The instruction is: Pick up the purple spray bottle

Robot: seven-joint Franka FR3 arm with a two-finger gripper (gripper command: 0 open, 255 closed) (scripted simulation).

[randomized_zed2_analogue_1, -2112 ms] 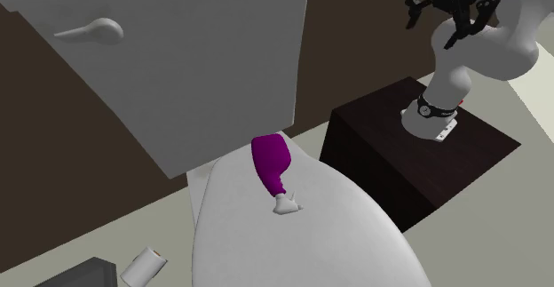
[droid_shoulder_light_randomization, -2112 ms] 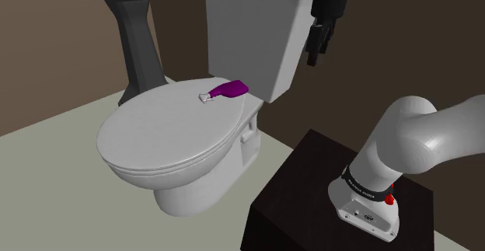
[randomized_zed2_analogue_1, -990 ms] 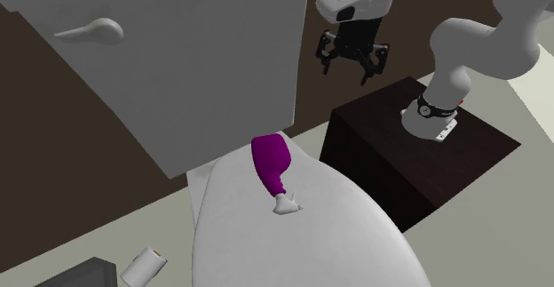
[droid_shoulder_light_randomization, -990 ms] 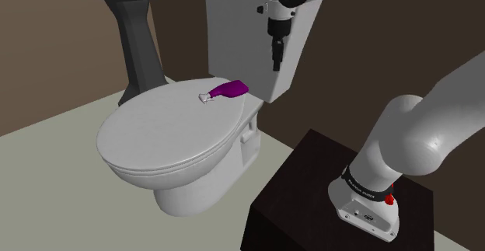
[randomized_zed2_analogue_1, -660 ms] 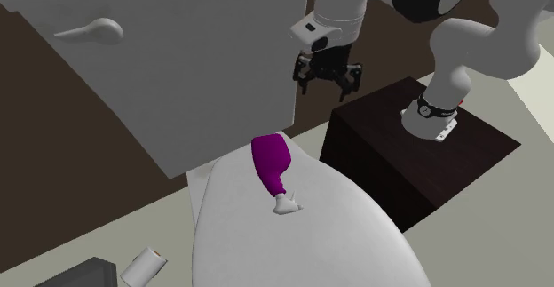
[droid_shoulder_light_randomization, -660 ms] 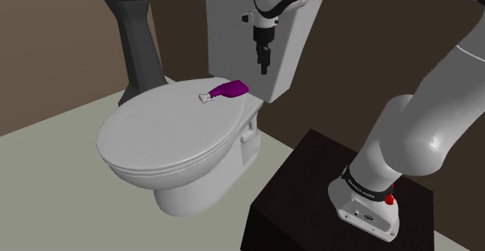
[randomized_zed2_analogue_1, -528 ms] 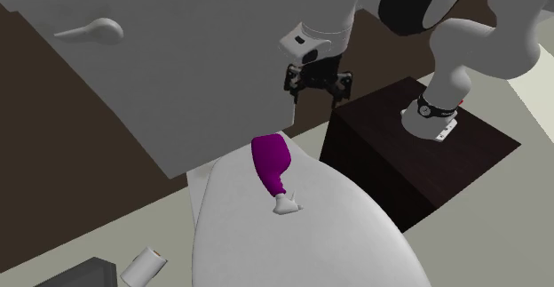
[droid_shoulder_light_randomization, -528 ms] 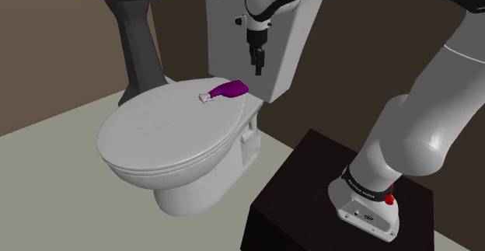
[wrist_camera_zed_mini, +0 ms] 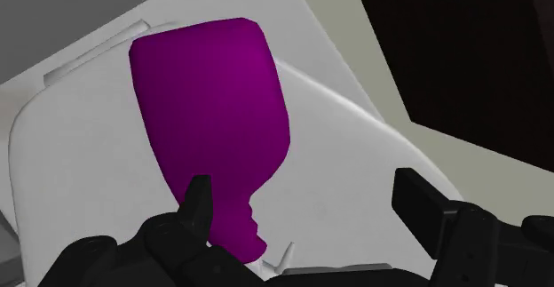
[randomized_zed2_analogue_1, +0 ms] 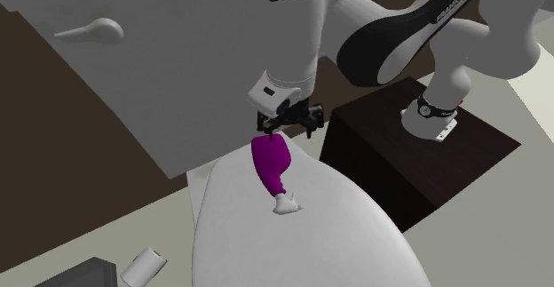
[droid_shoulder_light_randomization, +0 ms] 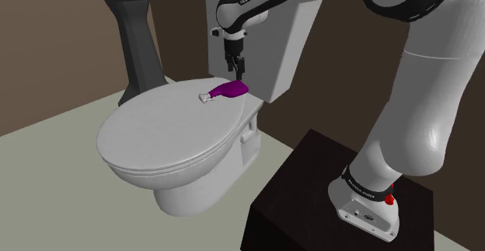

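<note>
A purple spray bottle [droid_shoulder_light_randomization: 231,90] with a white nozzle [randomized_zed2_analogue_1: 286,206] lies on its side on the closed white toilet lid [droid_shoulder_light_randomization: 167,133], close to the tank. My gripper [droid_shoulder_light_randomization: 235,72] hangs just above the bottle's wide end, pointing down. In the second exterior view the gripper [randomized_zed2_analogue_1: 287,131] is open, right over the bottle [randomized_zed2_analogue_1: 270,163]. In the wrist view the bottle [wrist_camera_zed_mini: 213,125] lies under the gripper [wrist_camera_zed_mini: 306,207]. One fingertip [wrist_camera_zed_mini: 197,198] stands by the bottle's neck and the other fingertip [wrist_camera_zed_mini: 420,203] is well off to the side. Nothing is clasped.
The white tank [droid_shoulder_light_randomization: 256,32] rises directly behind the bottle, with a flush handle [randomized_zed2_analogue_1: 89,32]. My dark stand [droid_shoulder_light_randomization: 311,203] sits beside the toilet. A dark pedestal [droid_shoulder_light_randomization: 138,43] stands at the back, and a paper roll [randomized_zed2_analogue_1: 142,266] lies on the floor.
The gripper has travelled from high at the shoulder view's right, down and left across the tank, to just above the bottle. The bottle has not moved.
</note>
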